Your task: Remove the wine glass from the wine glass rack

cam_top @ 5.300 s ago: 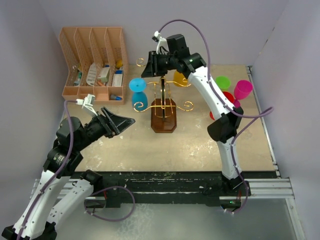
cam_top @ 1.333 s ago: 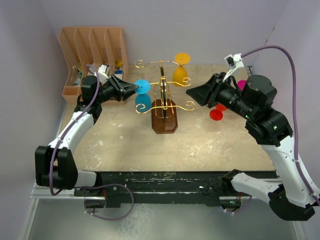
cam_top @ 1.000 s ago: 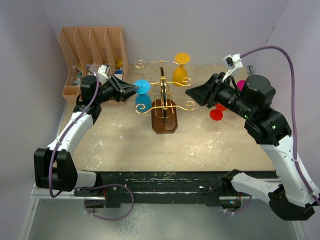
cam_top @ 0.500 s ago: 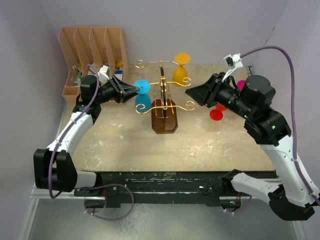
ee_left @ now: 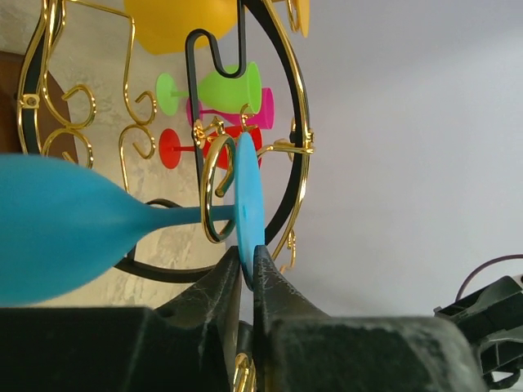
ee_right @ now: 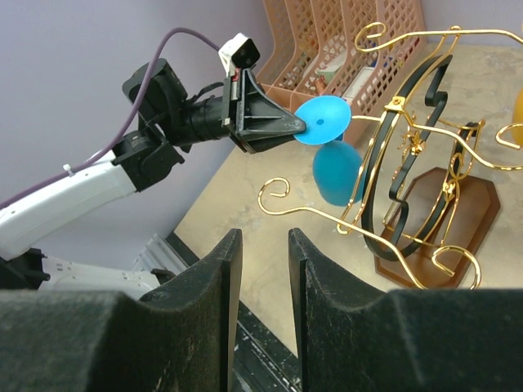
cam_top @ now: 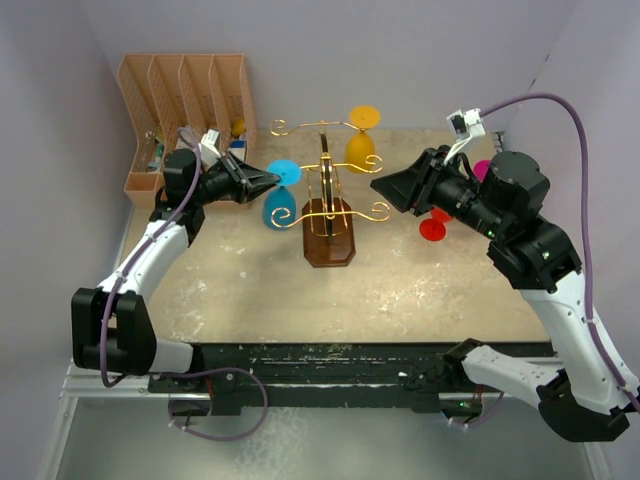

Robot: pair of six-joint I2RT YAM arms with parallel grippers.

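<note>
Since half a second ago, the bowl of the blue wine glass (cam_top: 279, 209) has swung a little left and toward the arms, so the glass now hangs tilted. Its round foot sits in about the same spot.

At far left stands the tan file organiser (cam_top: 185, 92), its slots holding small items too small to identify. Just right of it, the left gripper (cam_top: 273, 181) is clamped on the rim of the blue glass's foot. In the left wrist view both fingers (ee_left: 279, 287) press the thin disc edge-on, with only the disc between them. The stem crosses a gold loop just beside the foot, and I cannot tell whether it rests on the wire. The bowl is cut off at that view's left edge.

The wine glass rack (cam_top: 328, 247) stands mid-table on its dark brown hexagonal base, its gold scroll-ended arms spreading to both sides. The blue glass hangs upside down at the left arm. A yellow wine glass (cam_top: 361, 150) hangs inverted at the rear right.

The right gripper (ee_right: 263, 245) hovers right of the rack, fingers parted and touching nothing. Behind it, a red glass (cam_top: 433, 229) and a pink one (cam_top: 484, 168) are mostly hidden by the arm. A green one (ee_left: 234, 88) shows only in the left wrist view.
</note>
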